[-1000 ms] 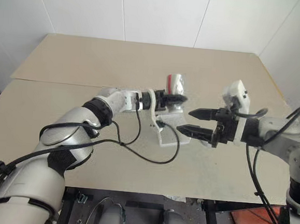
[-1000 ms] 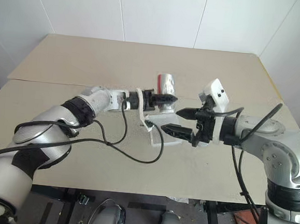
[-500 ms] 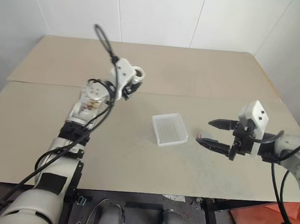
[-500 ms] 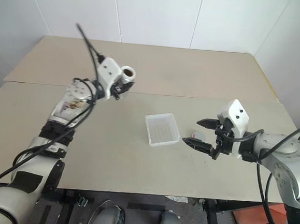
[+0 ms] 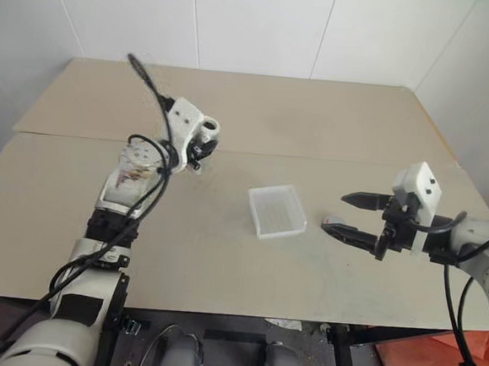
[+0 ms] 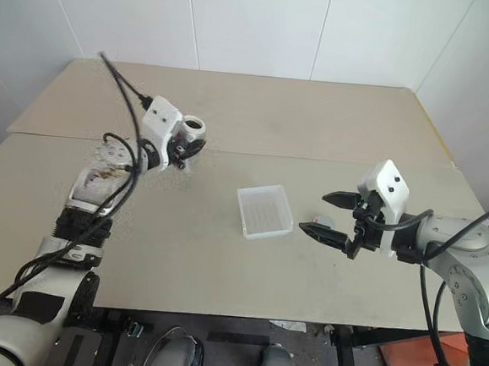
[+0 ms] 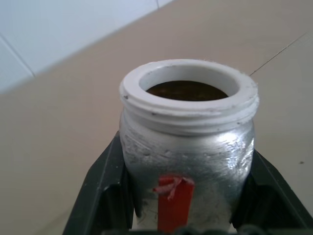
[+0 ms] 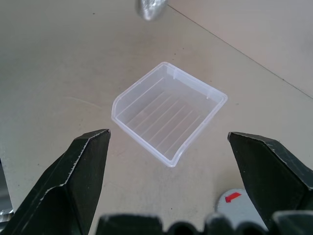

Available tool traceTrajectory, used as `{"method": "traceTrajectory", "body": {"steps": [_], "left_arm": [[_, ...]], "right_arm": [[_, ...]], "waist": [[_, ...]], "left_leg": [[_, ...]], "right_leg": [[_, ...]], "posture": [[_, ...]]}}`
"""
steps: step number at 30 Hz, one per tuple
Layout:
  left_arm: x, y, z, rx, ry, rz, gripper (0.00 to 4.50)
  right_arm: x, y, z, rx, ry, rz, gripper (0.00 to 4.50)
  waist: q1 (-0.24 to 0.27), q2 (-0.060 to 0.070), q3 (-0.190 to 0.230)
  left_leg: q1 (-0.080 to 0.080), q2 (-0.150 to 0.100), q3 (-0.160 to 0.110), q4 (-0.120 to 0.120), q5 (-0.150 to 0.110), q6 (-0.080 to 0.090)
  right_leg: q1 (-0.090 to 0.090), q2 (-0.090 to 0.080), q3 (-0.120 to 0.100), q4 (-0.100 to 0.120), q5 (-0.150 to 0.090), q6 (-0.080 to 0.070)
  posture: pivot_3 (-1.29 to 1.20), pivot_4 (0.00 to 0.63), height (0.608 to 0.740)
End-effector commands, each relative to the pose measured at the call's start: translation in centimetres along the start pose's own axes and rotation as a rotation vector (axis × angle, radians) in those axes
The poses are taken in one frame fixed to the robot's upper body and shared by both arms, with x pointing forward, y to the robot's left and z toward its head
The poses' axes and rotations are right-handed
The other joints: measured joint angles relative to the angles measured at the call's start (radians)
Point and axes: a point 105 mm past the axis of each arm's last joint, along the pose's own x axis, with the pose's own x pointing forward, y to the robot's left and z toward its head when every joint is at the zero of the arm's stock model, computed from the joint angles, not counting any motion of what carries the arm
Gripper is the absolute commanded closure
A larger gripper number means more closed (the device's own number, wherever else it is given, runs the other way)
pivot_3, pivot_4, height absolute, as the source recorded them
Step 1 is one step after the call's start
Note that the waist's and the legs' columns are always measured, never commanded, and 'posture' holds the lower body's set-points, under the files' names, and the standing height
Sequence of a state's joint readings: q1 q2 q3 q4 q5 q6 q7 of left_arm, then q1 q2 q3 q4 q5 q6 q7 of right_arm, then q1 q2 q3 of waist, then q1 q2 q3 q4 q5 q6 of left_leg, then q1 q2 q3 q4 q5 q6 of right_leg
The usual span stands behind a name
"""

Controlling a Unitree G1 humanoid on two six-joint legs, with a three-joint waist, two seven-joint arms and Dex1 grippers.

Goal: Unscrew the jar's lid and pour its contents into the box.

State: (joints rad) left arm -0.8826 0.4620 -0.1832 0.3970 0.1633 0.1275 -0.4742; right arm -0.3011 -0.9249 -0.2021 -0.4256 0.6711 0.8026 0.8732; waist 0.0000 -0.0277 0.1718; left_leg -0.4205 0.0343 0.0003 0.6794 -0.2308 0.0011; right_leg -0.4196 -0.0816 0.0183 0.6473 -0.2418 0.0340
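**Spill Risk: Open Jar Held Away From the Box**

The surface [image 5: 222, 249] carries the box [image 5: 277, 211] near its centre, empty, with the lid [image 8: 234, 203] lying flat just to the right of it. The right gripper [image 5: 349, 217] hovers above the lid with its jaws spread wide, holding nothing. The left gripper [image 7: 186, 196] is raised over the far-left part of the surface, well apart from the box, its jaws clamped on the sides of the jar [image 7: 188, 147]. The jar's mouth is uncovered and the contents [image 7: 186, 90] show as a brown mass inside.

Likely faults, largest first:

1. Tilting the jar before its mouth is over the box would scatter the contents across the surface.
2. The box is shallow and light; a fast pour could bounce pieces out over its rim.
3. The right gripper, sitting near the box, could nudge it or the lid off position.
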Motion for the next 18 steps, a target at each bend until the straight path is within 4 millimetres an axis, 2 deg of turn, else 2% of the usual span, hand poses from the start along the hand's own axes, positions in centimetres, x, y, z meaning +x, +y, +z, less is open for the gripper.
{"method": "traceTrajectory", "body": {"steps": [1, 4, 7, 9, 14, 18], "left_arm": [[0.9, -0.1, 6.2, 0.749, -0.257, 0.091, 2.50], [2.0, -2.3, 7.6, 1.147, -0.380, 0.058, 2.50], [3.0, -6.4, 8.1, 1.576, -0.553, -0.010, 2.50], [3.6, -9.0, 8.5, 1.724, -0.648, -0.040, 2.50], [4.8, -12.0, 9.3, 1.910, -0.737, -0.045, 2.50], [5.2, -12.7, 9.9, 1.932, -0.774, -0.022, 2.50]], "right_arm": [[-0.5, -0.1, 1.6, -0.061, -0.040, -0.012, 0.03], [-0.5, -0.2, 1.8, -0.070, -0.044, -0.014, 0.03], [-0.4, -0.3, 2.1, -0.076, -0.050, -0.015, 0.03], [-0.4, -0.4, 2.3, -0.076, -0.057, -0.021, 0.03], [-0.3, -0.2, 2.8, -0.066, -0.089, -0.037, 0.03], [-0.7, 0.2, 3.2, -0.086, -0.101, -0.061, 0.03]], "waist": [[0.006, 0.000, 0.000], [0.015, 0.000, 0.000], [0.023, 0.000, 0.000], [0.025, 0.000, 0.000], [0.022, -0.001, 0.000], [0.020, -0.001, 0.000]], "left_leg": [[0.000, 0.000, 0.000, 0.000, 0.000, 0.000], [0.000, -0.001, 0.000, 0.000, 0.000, 0.000], [-0.001, -0.001, 0.000, 0.000, 0.000, 0.000], [-0.001, -0.002, 0.001, 0.000, 0.000, 0.000], [-0.003, -0.001, 0.001, 0.000, 0.000, 0.000], [-0.002, -0.001, 0.001, 0.000, 0.000, 0.000]], "right_leg": [[0.000, 0.000, 0.000, 0.000, 0.000, 0.000], [0.000, 0.000, 0.000, 0.000, 0.000, 0.000], [0.001, -0.001, 0.000, -0.001, 0.000, 0.001], [0.001, -0.001, 0.000, -0.001, 0.000, 0.001], [-0.003, -0.001, 0.000, 0.000, 0.000, 0.001], [-0.002, -0.001, 0.000, 0.000, 0.000, 0.001]], "posture": [[0.00, 0.150, 0.740], [0.00, 0.150, 0.740], [0.00, 0.150, 0.740], [0.00, 0.150, 0.740], [0.00, 0.150, 0.740], [0.00, 0.150, 0.740]]}}
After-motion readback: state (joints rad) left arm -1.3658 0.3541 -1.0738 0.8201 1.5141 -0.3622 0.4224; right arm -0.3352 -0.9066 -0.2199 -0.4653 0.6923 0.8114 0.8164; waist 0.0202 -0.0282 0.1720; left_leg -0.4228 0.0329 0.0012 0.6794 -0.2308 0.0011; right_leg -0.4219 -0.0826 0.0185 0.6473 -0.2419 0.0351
